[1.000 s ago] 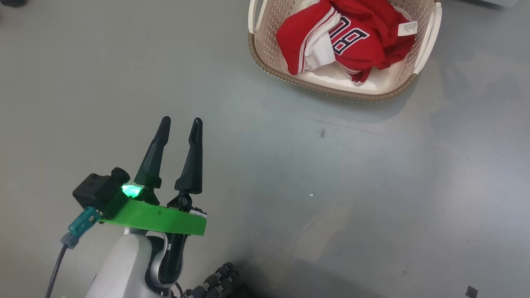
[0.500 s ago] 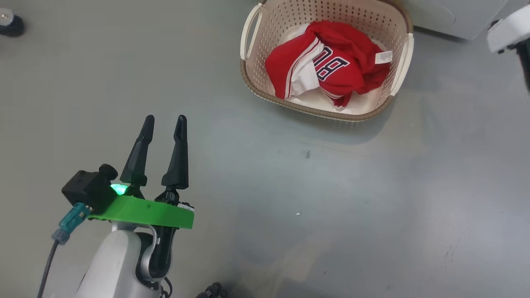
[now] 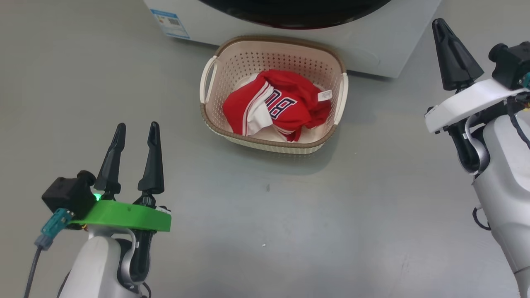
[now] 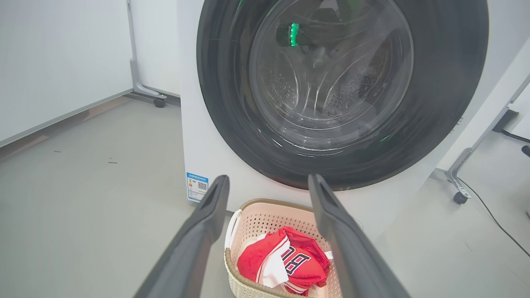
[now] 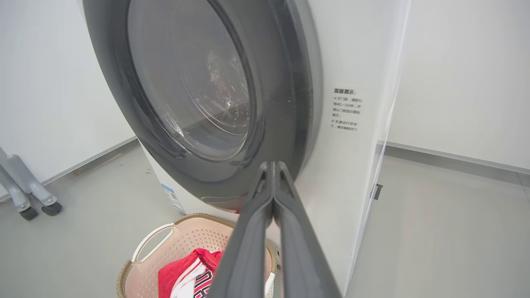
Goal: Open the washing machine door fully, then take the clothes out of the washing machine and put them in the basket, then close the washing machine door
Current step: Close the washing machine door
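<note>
The cream basket stands on the grey floor just in front of the washing machine, with the red clothes bunched inside it, numerals and white tag up. The washing machine door lies flat against the machine's front, the steel drum showing through its glass. My left gripper hovers open and holds nothing, left of and nearer than the basket. My right gripper is shut on nothing, its fingers pressed together, to the right of the basket and pointing towards the door's rim.
A blue label marks the machine's lower front corner. Wheeled stand legs stand left of the machine, and another leg with a caster and a cable on its right. White walls stand behind.
The head camera has swung, so the basket sits lower in the picture and the washing machine has come into view. My right gripper has entered at the right. The clothes stay in the basket.
</note>
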### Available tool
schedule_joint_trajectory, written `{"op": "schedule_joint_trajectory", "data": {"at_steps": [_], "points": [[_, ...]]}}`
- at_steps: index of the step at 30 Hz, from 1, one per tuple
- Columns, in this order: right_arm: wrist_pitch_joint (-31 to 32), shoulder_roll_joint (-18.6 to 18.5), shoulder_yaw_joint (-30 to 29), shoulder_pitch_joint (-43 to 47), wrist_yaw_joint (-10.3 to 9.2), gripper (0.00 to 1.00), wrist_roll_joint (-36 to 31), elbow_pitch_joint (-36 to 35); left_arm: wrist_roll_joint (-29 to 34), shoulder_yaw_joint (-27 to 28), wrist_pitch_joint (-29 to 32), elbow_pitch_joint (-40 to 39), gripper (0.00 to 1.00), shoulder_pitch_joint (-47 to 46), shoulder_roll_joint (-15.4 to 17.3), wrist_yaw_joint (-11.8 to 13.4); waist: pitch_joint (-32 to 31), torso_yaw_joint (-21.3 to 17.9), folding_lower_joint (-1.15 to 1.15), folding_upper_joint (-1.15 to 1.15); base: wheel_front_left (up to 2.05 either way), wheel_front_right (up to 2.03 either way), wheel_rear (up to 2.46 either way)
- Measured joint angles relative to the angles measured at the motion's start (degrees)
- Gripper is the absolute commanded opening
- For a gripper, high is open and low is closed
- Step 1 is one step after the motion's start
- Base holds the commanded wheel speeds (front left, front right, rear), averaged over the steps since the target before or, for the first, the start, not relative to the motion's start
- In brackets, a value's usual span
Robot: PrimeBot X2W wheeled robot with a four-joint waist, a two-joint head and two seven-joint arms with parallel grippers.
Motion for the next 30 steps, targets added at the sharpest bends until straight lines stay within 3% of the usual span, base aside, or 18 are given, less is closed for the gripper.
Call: {"op": "schedule_joint_trajectory", "data": {"at_steps": [12, 21, 30], "points": [[-0.1, 5.5, -6.3, 14.1, -2.41, 0.00, 2.9, -4.9, 0.4, 3.3, 0.0, 1.7, 1.00, 6.4, 1.7, 0.0, -8.1, -9.4, 0.00, 0.00, 0.00, 0.00, 0.00], [-0.1, 5.8, -10.3, 23.5, -2.89, 0.00, 3.0, -8.6, 0.9, 4.9, 0.0, 3.1, 1.00, 10.8, 1.6, 0.0, -14.0, -15.5, 0.00, 0.00, 0.00, 0.00, 0.00], [-0.1, 6.6, -13.6, 29.8, -3.28, 0.00, 2.7, -12.9, 0.9, 4.0, 0.0, 3.7, 1.00, 12.3, 1.3, 0.0, -18.2, -18.1, 0.00, 0.00, 0.00, 0.00, 0.00]]}}
